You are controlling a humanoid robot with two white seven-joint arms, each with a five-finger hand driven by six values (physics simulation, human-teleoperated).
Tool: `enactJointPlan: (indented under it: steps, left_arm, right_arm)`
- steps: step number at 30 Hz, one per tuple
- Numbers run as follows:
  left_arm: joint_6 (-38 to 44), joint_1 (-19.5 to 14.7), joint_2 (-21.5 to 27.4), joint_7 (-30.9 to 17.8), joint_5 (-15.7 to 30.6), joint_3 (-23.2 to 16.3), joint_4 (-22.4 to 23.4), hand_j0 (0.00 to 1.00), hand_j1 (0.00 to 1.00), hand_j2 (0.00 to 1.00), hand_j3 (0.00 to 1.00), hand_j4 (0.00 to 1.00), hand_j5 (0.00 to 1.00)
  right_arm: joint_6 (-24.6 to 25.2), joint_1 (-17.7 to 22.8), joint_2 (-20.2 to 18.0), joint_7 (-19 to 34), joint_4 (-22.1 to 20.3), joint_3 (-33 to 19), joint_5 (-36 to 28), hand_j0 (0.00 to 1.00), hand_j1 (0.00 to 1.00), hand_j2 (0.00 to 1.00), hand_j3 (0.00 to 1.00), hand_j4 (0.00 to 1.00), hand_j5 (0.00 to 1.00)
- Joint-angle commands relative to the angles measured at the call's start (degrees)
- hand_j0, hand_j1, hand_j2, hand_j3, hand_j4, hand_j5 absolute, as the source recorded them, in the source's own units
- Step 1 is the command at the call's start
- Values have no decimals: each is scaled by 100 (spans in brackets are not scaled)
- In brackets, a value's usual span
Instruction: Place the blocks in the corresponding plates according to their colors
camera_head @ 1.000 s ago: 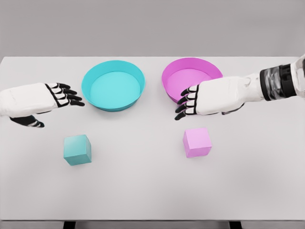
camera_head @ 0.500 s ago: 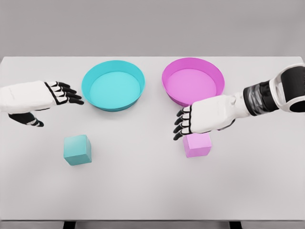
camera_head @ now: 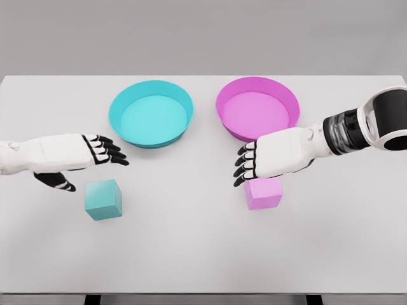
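Note:
A teal block [camera_head: 103, 199] lies on the white table at the front left, and a pink block [camera_head: 264, 194] at the front right. Behind them stand a teal plate [camera_head: 151, 113] and a pink plate [camera_head: 257, 108], both holding nothing. My left hand [camera_head: 89, 164] hovers open just above and left of the teal block, fingers stretched right, thumb hanging down. Over the pink block's rear edge my right hand [camera_head: 251, 164] is open, its fingers pointing left, hiding the block's top rim.
The white table [camera_head: 191, 254] spans the whole view, its front edge near the bottom. The two plates sit side by side at the back middle.
My left hand has come down and right toward the teal block. My right hand moved from the pink plate's front rim down to the pink block and has held there.

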Motion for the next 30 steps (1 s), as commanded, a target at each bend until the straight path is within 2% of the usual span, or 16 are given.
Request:
enactJointPlan:
  steps: [1,8,10,20,30]
  left_arm:
    - [15,0,-21,2,23,-159,-22,100,100,100,100,100,100]
    - [15,105,278,2,14,-186,-48,100,100,100,100,100,100]
    - [15,290,234,2,-29,-186,-75,100,100,100,100,100,100]
    - [15,308,-56,2,-381,-186,-75,100,100,100,100,100,100]
    - [15,299,-311,2,-408,-186,-49,100,100,100,100,100,100]
  right_arm:
    - [12,-9,-3,-2,0,5,-23,100,100,100,100,100,100]
    - [12,35,50,-2,26,287,21,100,100,100,100,100,100]
    - [12,44,59,-2,53,295,39,100,100,100,100,100,100]
    - [12,35,234,-2,105,515,320,100,100,100,100,100,100]
    - [12,35,252,-2,220,515,320,100,100,100,100,100,100]
